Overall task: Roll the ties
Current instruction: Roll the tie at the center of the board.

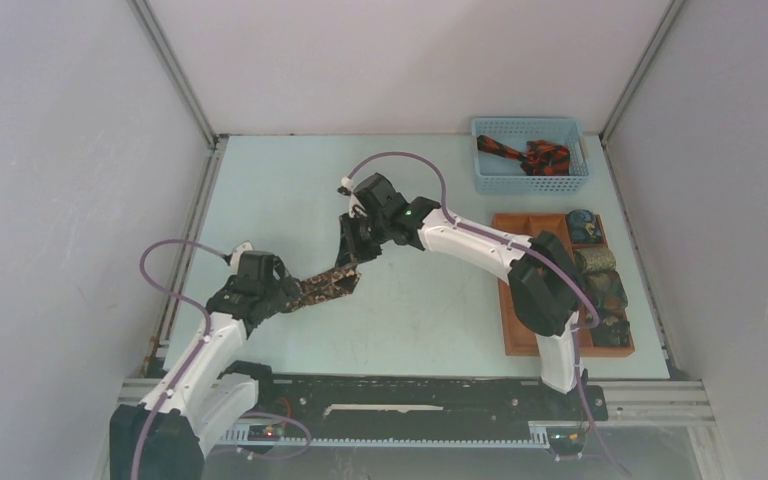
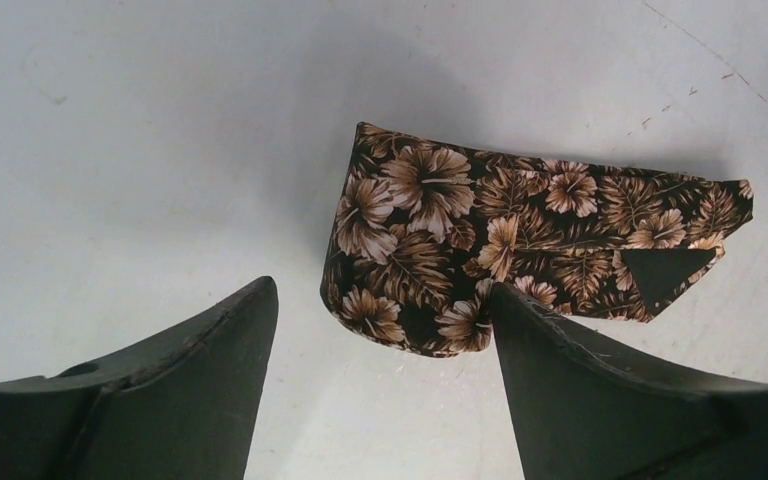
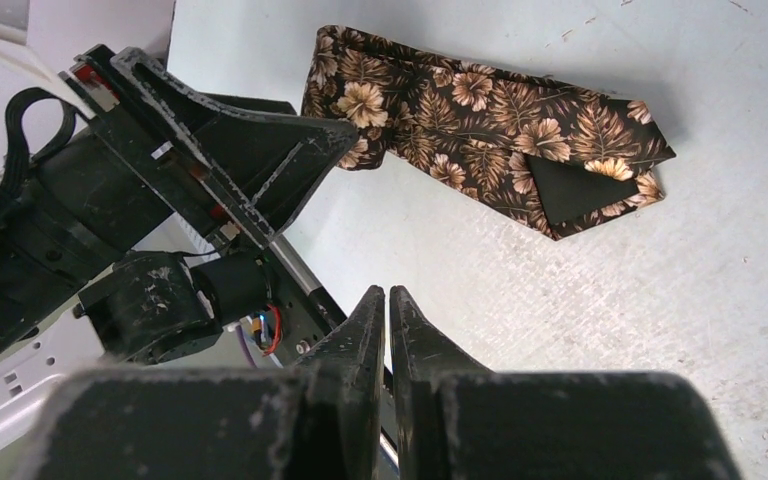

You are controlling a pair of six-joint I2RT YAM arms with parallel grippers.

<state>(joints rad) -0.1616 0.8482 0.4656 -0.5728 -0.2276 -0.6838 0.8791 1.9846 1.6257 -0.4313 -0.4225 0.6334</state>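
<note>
Pale blue-green table, boxed in by white walls on the left, right and far sides. Left of centre on it, the dark brown floral tie. Lies flat on the bare surface, folded over on itself into a short band, with its pointed tip and black lining turned up at the far-right end.

At the band's near-left end, the left gripper. Stands with fingers spread wide, the folded end of the tie just past and between the tips. Pinches nothing; whether the right-hand finger touches the cloth, cannot tell.

Just far of the tie's tip, the right gripper. Hangs above the table with fingers pressed together and nothing between them. Sits close to the left gripper, both crowding the same short stretch of tie.

In the far right corner, a blue mesh basket with a black and red-orange tie heaped loosely inside. Nearer, along the right edge, an orange-brown tray with four rolled ties down its right-hand column. Partly hidden by the right arm's elbow, which crosses over it.
</note>
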